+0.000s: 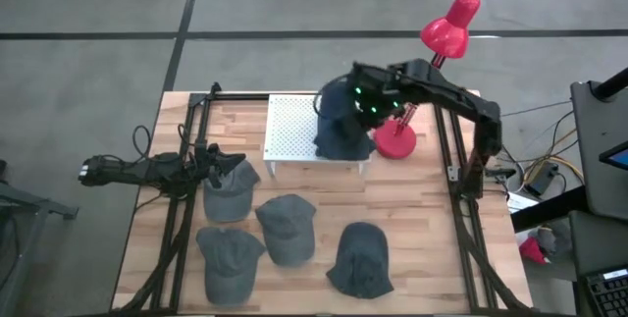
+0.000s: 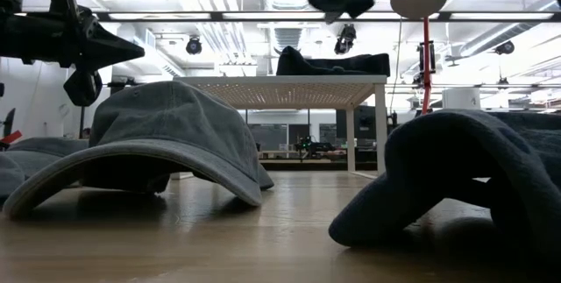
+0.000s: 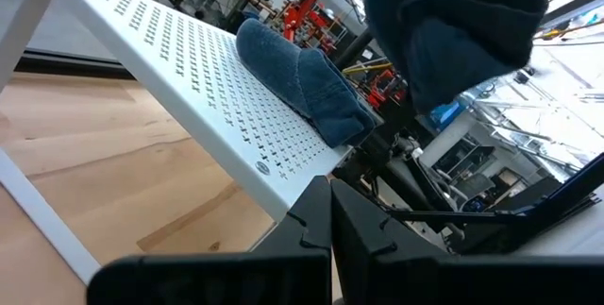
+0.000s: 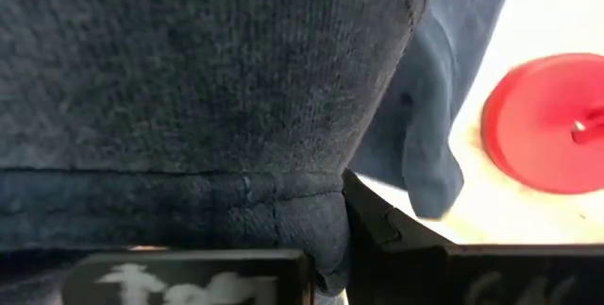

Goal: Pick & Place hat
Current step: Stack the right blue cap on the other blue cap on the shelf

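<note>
My right gripper (image 1: 361, 103) hovers over the white perforated stand (image 1: 294, 126) and is shut on a dark hat (image 3: 453, 22). A second dark blue hat (image 3: 302, 78) lies flat on the stand's top, just below the held one. Several more grey hats lie on the wooden table: one (image 1: 231, 191) under my left gripper, others (image 1: 287, 227), (image 1: 361, 258) nearer the front edge. My left gripper (image 1: 224, 163) waits at the table's left side, shut and holding nothing; its fingers (image 3: 330, 234) point toward the stand. My right gripper pinches the hat between its two fingers at a stitched edge (image 4: 316, 215), with several layers bunched there. It comes from above, slanting in from the table's right. The hat hangs below the fingers, lifted clear above the stand and the hat lying on it.
A red lamp stands at the stand's right end, its round base (image 1: 396, 142) on the table and its shade (image 1: 449, 25) high above. Black frame rails (image 1: 456, 175) run along the table's left and right sides. Bare wood (image 1: 422, 219) shows front right.
</note>
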Motion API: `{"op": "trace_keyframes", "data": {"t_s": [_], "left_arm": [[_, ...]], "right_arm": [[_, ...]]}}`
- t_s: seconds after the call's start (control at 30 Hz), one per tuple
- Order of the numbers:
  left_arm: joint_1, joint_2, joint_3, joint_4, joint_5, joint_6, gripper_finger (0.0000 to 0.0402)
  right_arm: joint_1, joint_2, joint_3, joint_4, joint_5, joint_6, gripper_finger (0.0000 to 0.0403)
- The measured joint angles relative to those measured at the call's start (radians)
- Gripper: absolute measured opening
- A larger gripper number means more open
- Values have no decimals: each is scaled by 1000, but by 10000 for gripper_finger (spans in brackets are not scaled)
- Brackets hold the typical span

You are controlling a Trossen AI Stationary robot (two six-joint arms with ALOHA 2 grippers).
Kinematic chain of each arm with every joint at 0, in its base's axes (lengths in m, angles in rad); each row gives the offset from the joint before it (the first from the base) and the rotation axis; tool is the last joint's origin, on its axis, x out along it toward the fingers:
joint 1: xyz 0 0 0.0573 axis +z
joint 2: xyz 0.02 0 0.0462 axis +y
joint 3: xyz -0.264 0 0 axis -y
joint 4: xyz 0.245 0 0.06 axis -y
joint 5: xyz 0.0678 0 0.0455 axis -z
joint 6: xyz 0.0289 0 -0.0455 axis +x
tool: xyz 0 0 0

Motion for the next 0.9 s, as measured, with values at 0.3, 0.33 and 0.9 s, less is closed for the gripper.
{"op": "trace_keyframes", "data": {"t_s": [0.3,0.33,0.9], "left_arm": [[0,0,0,-1,0,0,0],[0,0,0,-1,0,0,0],[0,0,0,1,0,0,0]], "right_arm": [[-94,44,82,-2,-63,-30,13],[-94,41,83,0,-71,-30,13],[41,-41,103,0,132,-123,13]]}}
